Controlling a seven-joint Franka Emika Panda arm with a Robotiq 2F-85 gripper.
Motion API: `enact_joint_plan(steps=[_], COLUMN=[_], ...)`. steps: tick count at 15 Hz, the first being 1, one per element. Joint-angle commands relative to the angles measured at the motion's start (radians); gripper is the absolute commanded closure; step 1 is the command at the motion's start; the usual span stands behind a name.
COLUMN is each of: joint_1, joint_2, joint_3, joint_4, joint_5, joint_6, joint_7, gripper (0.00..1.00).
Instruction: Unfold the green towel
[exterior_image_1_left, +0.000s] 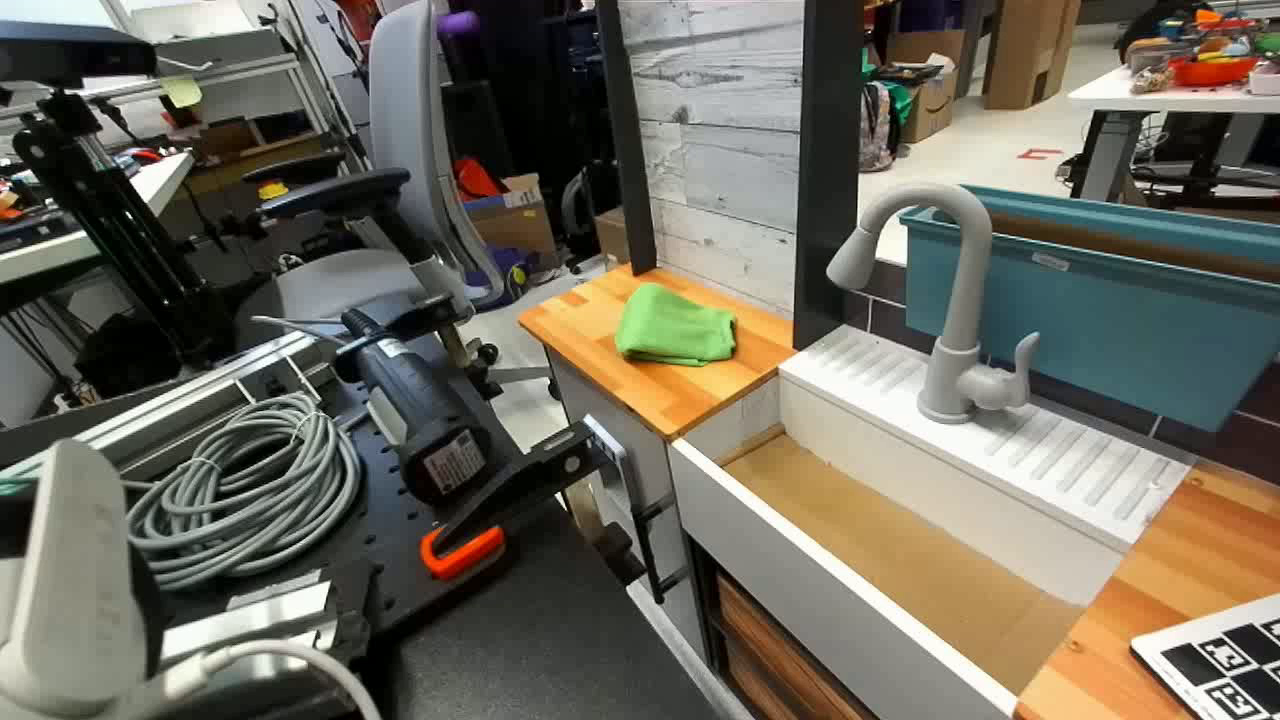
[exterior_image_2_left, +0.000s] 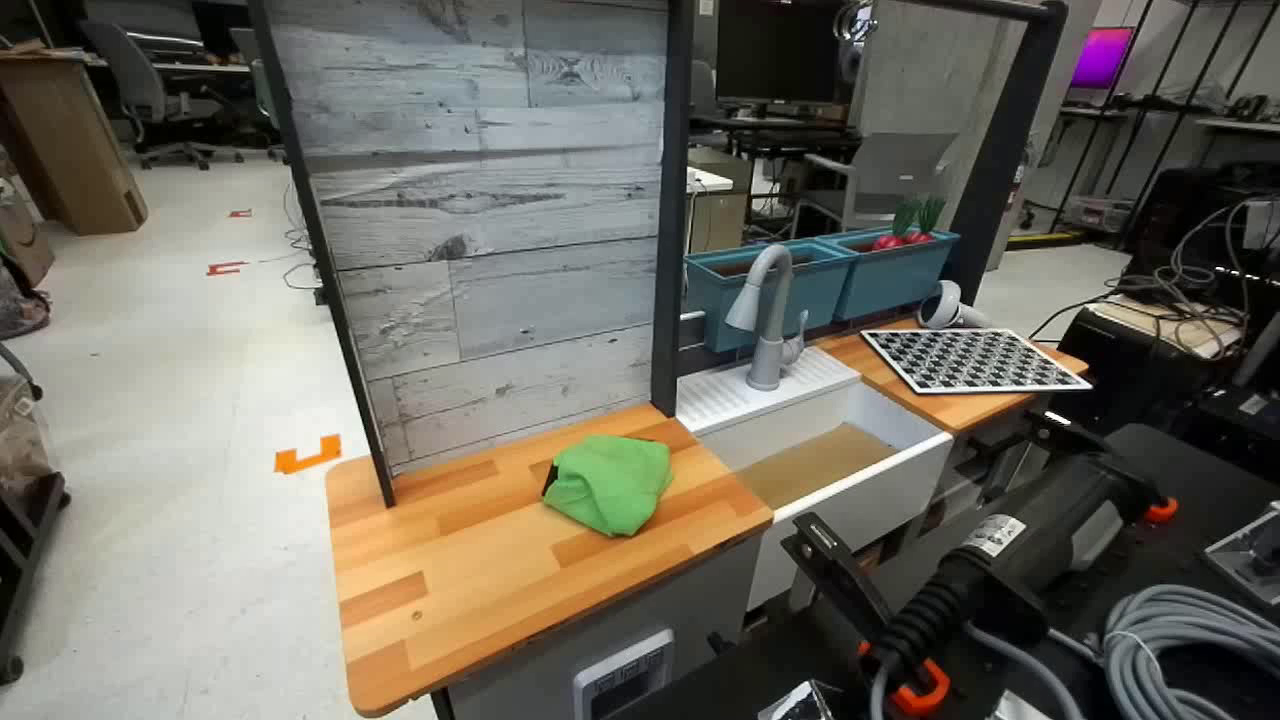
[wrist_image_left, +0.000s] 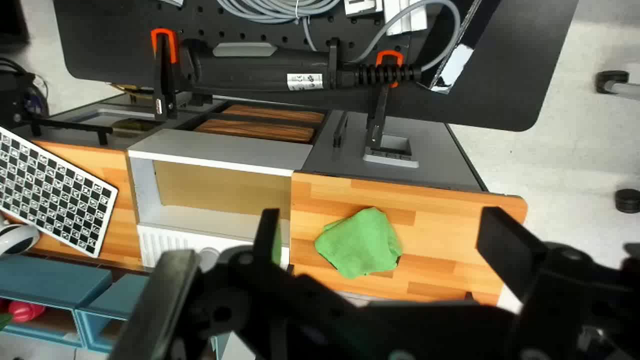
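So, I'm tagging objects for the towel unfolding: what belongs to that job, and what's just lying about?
For the job:
green towel, not spread flat
wooden counter beneath it
gripper, open

Just around:
checkered board
coiled gray cable
teal planters

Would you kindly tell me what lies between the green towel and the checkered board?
Between the green towel and the checkered board, an exterior view shows the white sink and gray faucet.

The green towel (exterior_image_2_left: 612, 485) lies folded on the wooden counter (exterior_image_2_left: 470, 560).
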Motion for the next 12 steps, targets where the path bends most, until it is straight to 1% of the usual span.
enact_joint_plan(steps=[1,4,7,8,10,12], joint_1=[0.014,-0.010,-0.051,-0.070,-0.111,-0.162], joint_2=[0.004,0.033,0.084,0.109,0.179,0.280], joint_3=[-0.014,-0.030,-0.063,-0.072,-0.097,-0.121], joint_4=[0.002,0.006,0.018,0.022,0.023,0.044], joint_5=[-0.012,-0.034,-0.058,-0.073,-0.102,-0.138], joint_6=[-0.002,0.035,0.111,0.149,0.264,0.371], joint_7=[0.009,-0.006,-0.023,-0.023,-0.029,-0.033], gripper=[0.00,0.00,0.00,0.00,0.00,0.00])
